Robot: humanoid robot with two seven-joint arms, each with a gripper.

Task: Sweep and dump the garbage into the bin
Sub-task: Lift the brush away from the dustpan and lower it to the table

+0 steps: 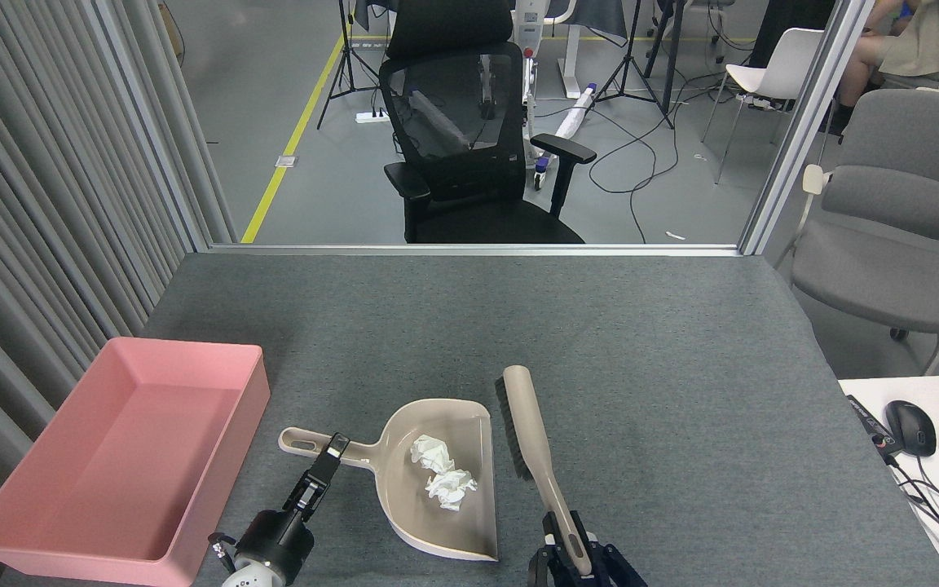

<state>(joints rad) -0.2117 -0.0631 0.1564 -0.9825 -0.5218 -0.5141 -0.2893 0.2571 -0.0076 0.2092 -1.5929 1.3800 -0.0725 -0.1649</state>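
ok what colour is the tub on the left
Pink tub, plain, no pattern; the head view shows it.

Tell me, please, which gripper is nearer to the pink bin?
Left. The left gripper grips the dustpan handle just right of the bin; the right gripper holds the brush to the right of the dustpan.

bin (192,367) pink; garbage (442,473) white; dustpan (404,489) beige; table (641,350) grey

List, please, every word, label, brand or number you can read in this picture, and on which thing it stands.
No text can be read.
The small black device by the mouse bears marks, too small to read.
The bin, dustpan and brush show no label.
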